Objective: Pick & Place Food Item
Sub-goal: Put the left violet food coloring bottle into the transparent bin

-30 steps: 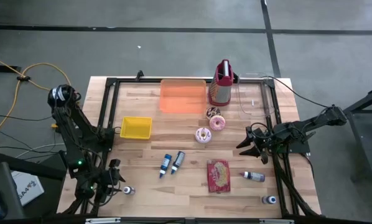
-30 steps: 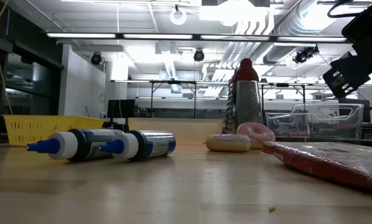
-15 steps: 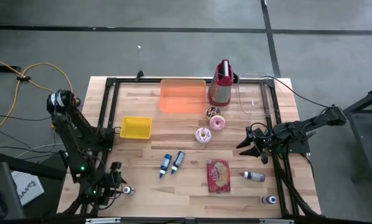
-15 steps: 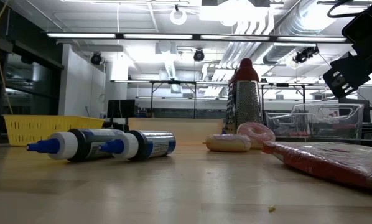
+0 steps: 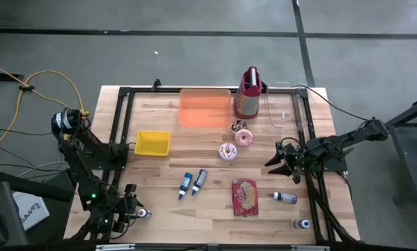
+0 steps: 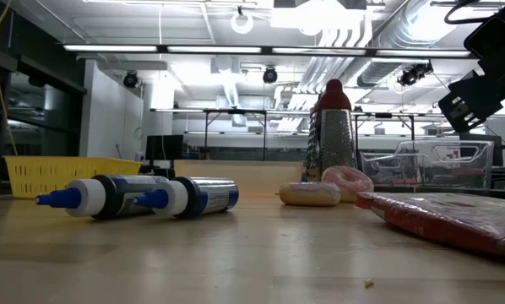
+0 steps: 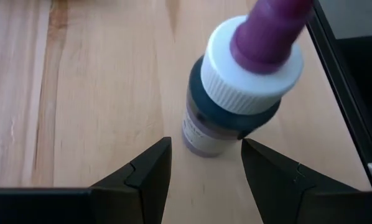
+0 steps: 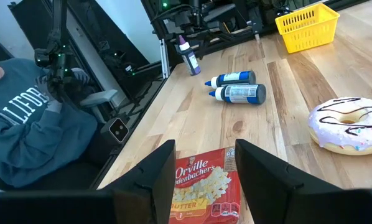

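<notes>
A pale wooden tabletop (image 5: 215,157) with a black frame around it stands on a grey floor; the low view looks past it into a bright workshop with ceiling ducts and strip lights. A person in a blue sweatshirt (image 8: 30,134) sits beyond the tabletop's near edge in the right wrist view.

At the left, a yellow basket (image 5: 153,143) sits near the left rail. In the near-left corner the left arm is folded low, its left claw (image 5: 130,206) spread open with nothing held, its fingers (image 7: 150,168) either side of an upright purple-capped bottle (image 7: 236,81) without touching it.

Toward the middle, two blue-capped bottles (image 5: 192,183) lie side by side. Farther back is an orange tray (image 5: 205,107), with a red-topped box grater (image 5: 248,94) and a clear container (image 5: 284,111) to its right. Three doughnuts lie near the centre: a chocolate-iced doughnut (image 5: 227,151), a pink doughnut (image 5: 243,137) and a chocolate-striped doughnut (image 5: 238,125). A red popcorn packet (image 5: 245,196) lies nearer, with a small bottle (image 5: 285,198) to its right and another (image 5: 302,224) near the front edge.

At the right, the right arm reaches in from the right rail; its right claw (image 5: 273,162) hangs above the tabletop, parted and empty, well right of the doughnuts.
</notes>
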Motion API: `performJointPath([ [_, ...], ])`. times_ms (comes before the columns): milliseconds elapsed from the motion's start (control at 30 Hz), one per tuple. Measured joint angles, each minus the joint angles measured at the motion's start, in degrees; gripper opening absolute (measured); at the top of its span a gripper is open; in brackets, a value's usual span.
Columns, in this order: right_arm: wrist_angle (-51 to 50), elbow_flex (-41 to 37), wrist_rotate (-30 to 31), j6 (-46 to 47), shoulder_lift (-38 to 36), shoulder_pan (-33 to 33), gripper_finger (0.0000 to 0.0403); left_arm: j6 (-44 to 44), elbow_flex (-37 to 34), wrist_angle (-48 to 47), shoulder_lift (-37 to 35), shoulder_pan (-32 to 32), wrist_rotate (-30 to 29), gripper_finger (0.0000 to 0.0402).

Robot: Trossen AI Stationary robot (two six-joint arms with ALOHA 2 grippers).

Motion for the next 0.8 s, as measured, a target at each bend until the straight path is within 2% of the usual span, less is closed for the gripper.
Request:
performJointPath([
  [200, -0.02, 0.00, 0.00, -0.01, 0.00, 0.00, 0.0153, -1.71, 0.00, 1.35, 2.35, -1.60, -3.28, 0.0189],
  [800, 0.00, 0.00, 0.00, -0.02, 0.02, 0.00, 0.0153, -0.58, -0.04, 4.67, 4.88, -0.81, -4.38, 0.0189],
])
